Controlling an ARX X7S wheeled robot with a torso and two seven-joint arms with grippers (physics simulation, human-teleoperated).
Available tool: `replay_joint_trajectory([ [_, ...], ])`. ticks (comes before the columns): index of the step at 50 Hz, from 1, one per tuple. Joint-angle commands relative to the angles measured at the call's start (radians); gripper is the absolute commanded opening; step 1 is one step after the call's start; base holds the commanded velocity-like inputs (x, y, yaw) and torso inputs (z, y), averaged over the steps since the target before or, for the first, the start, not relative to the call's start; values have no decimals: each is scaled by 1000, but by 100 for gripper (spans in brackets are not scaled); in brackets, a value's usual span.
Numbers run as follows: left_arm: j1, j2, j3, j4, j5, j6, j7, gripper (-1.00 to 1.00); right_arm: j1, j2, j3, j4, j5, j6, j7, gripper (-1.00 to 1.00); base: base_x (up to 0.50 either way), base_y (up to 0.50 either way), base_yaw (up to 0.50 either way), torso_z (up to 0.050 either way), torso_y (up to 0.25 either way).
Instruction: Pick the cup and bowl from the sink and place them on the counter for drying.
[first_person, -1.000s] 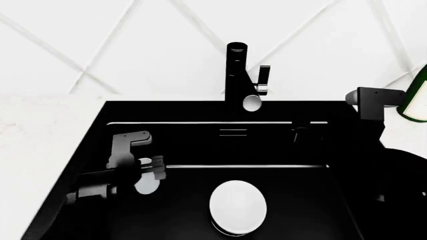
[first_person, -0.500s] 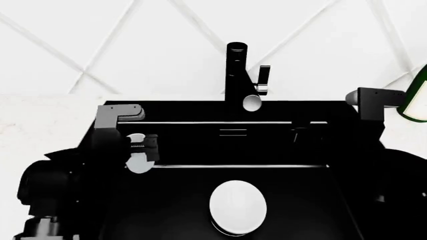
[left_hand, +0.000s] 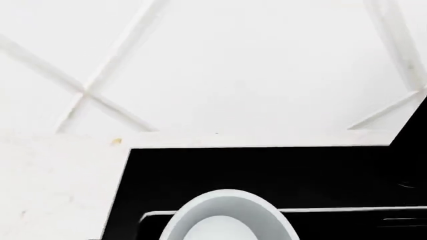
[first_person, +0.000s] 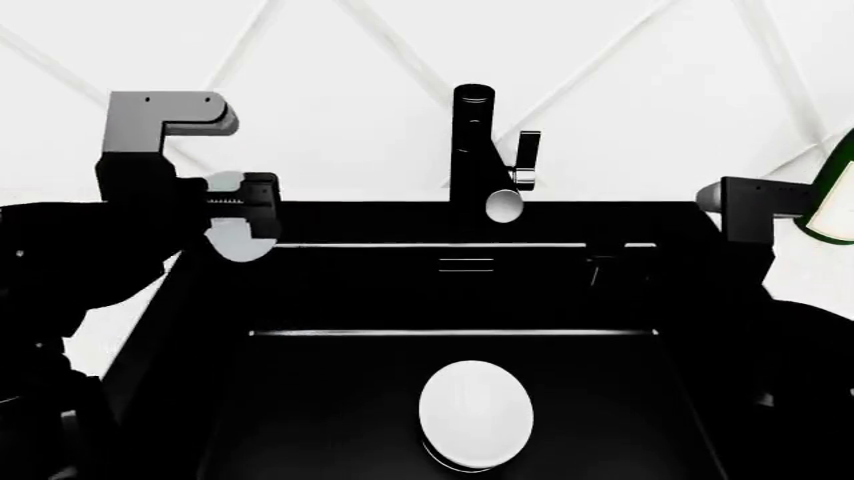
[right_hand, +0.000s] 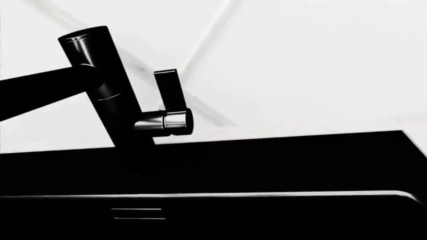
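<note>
My left gripper is shut on the white cup and holds it up over the back left corner of the black sink. In the left wrist view the cup's open rim shows close up, with the sink and the white counter beyond it. The white bowl lies upside down, dome up, on the sink floor at the front middle. My right gripper is a dark shape against the sink's back right wall. Its jaws do not show clearly.
The tall black faucet with its side lever stands behind the sink's middle and fills the right wrist view. A green wine bottle stands on the counter at the far right. White counter lies left of the sink.
My left gripper has lifted the cup up out of the sink and carried it back and to the left, to the basin's back left corner. The bowl and right arm have not moved.
</note>
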Motion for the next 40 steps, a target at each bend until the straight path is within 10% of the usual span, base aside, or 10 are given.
replay_joint_trajectory([
  [1,-94,-118,-34,53,-191,-71,-172,-100,-13,0,6,6,1,-19,-10,100,0,0,0,0,0],
  [15,-34,-401,-6,41,-662,-52,-502,-100,-9,2,8,2,13,-13,-5,100,0,0,0,0,0],
  [40,7,-519,174,-111,-482,90,-407,-100,1,-16,-41,49,-15,-31,-27,100,0,0,0,0,0],
])
